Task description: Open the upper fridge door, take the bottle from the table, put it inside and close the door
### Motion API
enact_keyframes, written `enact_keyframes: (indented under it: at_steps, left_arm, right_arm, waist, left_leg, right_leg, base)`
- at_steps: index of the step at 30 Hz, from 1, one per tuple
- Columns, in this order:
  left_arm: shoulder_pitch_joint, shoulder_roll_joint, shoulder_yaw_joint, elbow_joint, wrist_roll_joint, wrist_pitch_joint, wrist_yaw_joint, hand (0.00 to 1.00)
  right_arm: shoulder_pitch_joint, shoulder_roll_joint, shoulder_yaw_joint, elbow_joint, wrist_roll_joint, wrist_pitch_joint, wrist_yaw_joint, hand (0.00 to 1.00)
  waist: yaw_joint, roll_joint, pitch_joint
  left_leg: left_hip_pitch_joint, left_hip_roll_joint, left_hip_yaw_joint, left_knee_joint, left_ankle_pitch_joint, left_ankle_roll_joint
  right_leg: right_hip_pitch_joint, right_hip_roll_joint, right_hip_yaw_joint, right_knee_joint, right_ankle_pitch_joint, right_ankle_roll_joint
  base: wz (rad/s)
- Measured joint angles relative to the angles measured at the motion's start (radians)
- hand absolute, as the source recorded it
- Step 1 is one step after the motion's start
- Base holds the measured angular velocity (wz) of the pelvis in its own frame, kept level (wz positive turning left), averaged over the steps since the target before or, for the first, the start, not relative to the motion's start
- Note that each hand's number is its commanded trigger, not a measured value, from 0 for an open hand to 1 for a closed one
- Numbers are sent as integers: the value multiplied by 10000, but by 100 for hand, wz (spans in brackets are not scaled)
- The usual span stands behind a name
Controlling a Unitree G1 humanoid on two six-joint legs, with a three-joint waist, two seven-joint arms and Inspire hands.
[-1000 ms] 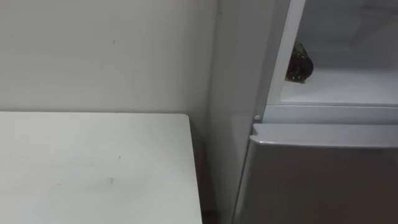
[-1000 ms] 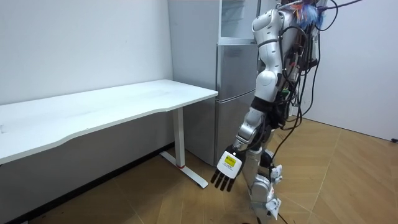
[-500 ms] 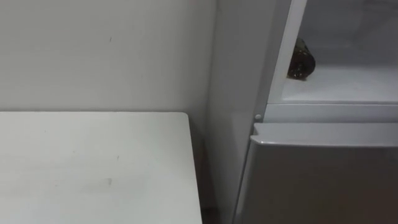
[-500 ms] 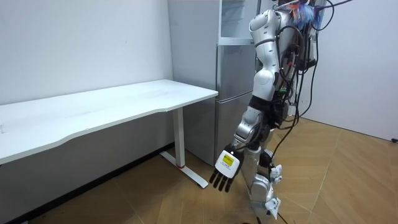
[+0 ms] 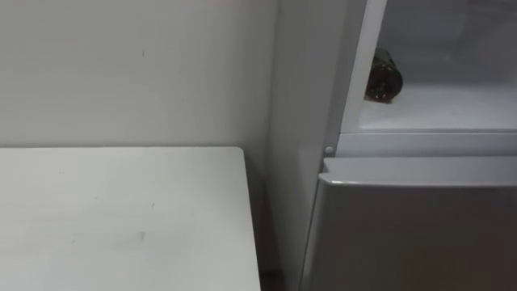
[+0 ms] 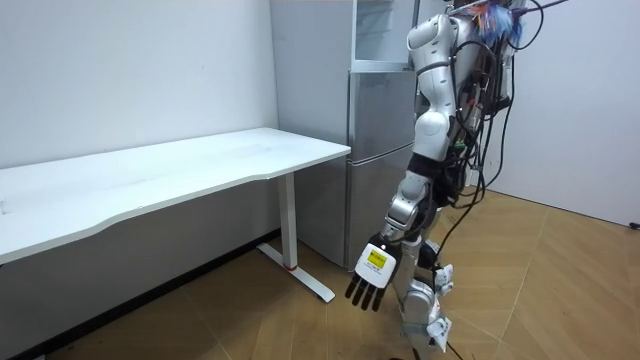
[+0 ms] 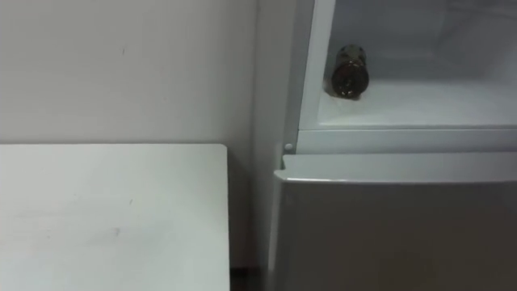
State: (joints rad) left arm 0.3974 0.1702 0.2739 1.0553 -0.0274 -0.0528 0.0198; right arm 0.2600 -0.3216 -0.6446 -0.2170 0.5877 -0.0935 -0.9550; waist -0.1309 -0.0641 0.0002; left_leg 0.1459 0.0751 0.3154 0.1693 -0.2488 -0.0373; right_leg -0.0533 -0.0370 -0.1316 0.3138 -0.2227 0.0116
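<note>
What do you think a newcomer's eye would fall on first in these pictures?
First the dark bottle, lying on its side on the white shelf of the open upper fridge, one end toward the camera. Next the robot, standing at the fridge beside a white table, its left hand hanging open by its leg.

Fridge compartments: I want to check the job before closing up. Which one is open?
The upper compartment: its white inside shows, with the bottle lying on its side at the left. The lower compartment beneath is shut, its front plain grey.
</note>
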Motion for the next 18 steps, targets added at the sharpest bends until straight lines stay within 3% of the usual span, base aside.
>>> enact_keyframes:
  at_steps: [7, 11, 18]
  left_arm:
    - [-231, 13, -143, 410, -63, -16, 169, 0]
    - [-352, 15, -436, 661, -131, -19, 201, 0]
    - [-355, 20, -725, 690, -502, 5, 191, 0]
  right_arm:
    - [1, 2, 409, -31, -51, -176, 119, 0]
    - [27, 17, 826, -336, -109, -276, 225, 0]
    - [45, 126, 1282, -708, -445, -371, 296, 0]
  waist:
    - [35, 6, 15]
    - [52, 78, 65]
    - [212, 156, 47]
  left_leg:
    - [35, 5, 88, -27, 0, 0]
    - [37, 6, 144, -29, 0, 0]
    - [34, 6, 163, -37, 0, 0]
  right_leg:
    - [12, 5, 9, -28, 17, -6]
    - [7, 15, 41, -53, 35, -4]
    - [-4, 25, 68, -78, 35, -3]
  base:
    - [-2]
    - [-2]
    - [0]
